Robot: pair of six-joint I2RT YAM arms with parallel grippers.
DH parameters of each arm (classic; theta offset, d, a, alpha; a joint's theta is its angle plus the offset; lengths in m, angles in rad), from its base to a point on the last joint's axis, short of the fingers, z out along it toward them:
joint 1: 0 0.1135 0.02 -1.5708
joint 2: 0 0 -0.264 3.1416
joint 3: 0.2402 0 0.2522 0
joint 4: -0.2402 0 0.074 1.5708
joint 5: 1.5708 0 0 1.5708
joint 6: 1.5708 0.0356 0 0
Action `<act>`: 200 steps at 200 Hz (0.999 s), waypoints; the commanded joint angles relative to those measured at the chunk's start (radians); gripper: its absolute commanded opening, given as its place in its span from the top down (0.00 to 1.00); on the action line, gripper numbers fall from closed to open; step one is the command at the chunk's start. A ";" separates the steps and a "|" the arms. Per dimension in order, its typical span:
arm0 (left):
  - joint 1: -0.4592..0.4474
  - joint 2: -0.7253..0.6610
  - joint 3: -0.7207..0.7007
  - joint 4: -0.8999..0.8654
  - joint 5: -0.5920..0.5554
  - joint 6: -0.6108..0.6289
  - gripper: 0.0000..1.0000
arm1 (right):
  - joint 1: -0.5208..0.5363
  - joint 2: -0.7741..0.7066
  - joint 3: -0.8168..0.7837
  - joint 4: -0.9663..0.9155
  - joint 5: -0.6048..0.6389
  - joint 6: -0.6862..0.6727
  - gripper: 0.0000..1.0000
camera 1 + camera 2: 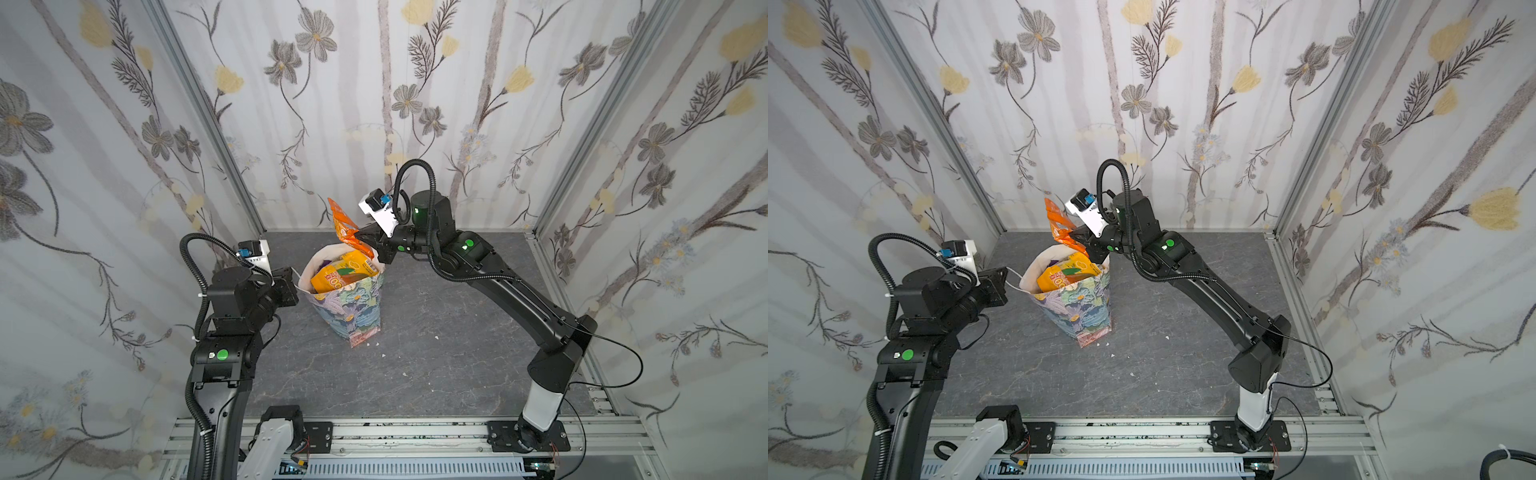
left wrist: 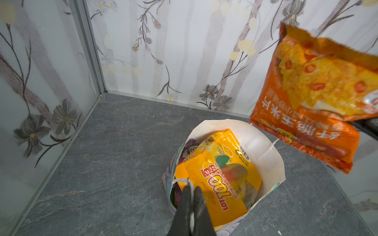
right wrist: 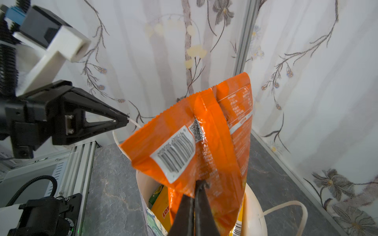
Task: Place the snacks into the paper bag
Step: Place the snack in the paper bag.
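The paper bag [image 1: 353, 309] [image 1: 1077, 309] is seen standing upright on the gray marbled bench [image 1: 449, 345], left of the middle and somewhat toward the far side, with its mouth open and its white inside shown. It is filled nearly to the rim with snacks. A yellow packet [image 1: 332, 279] [image 2: 218, 179] printed with a mango is laid tilted on top, and a purple packet [image 2: 190, 145] is glimpsed beneath it at the far-left side. An orange packet [image 1: 344, 226] [image 1: 1060, 224] [image 2: 313, 96] [image 3: 206, 139] is held in the air just above the bag's far rim, roughly on end. Whether its lower corner touches the rim cannot be told. It is pinched near its lower edge by the right claw [image 1: 360, 237] [image 3: 197, 185], whose fingers are pressed together on the foil. In the right wrist view the packet's barcode and back seam are turned toward the camera. At the bag's left rim a white cord handle [image 2: 179, 180] [image 3: 132, 123] is gripped by the left claw [image 1: 296, 284] [image 2: 191, 185] [image 3: 125, 120], its fingers closed tight on the cord, and the cord is drawn out to the left. A second handle [image 3: 286, 205] is seen drooping outside the bag on the opposite side. A few small white scraps [image 1: 382, 355] are scattered on the bench near the bag's base. The bench is enclosed on the left, far and right sides by walls [image 1: 374, 104] covered in flowered paper.
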 commanded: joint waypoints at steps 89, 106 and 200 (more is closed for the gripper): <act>0.001 -0.003 0.007 0.036 -0.015 0.025 1.00 | 0.002 0.090 0.017 -0.054 0.157 -0.108 1.00; 0.001 -0.003 0.010 0.036 -0.017 0.026 1.00 | 0.002 0.092 0.017 -0.068 0.197 -0.132 0.97; 0.001 0.007 0.005 0.041 -0.007 0.018 1.00 | 0.077 0.117 0.068 -0.153 0.227 -0.173 0.37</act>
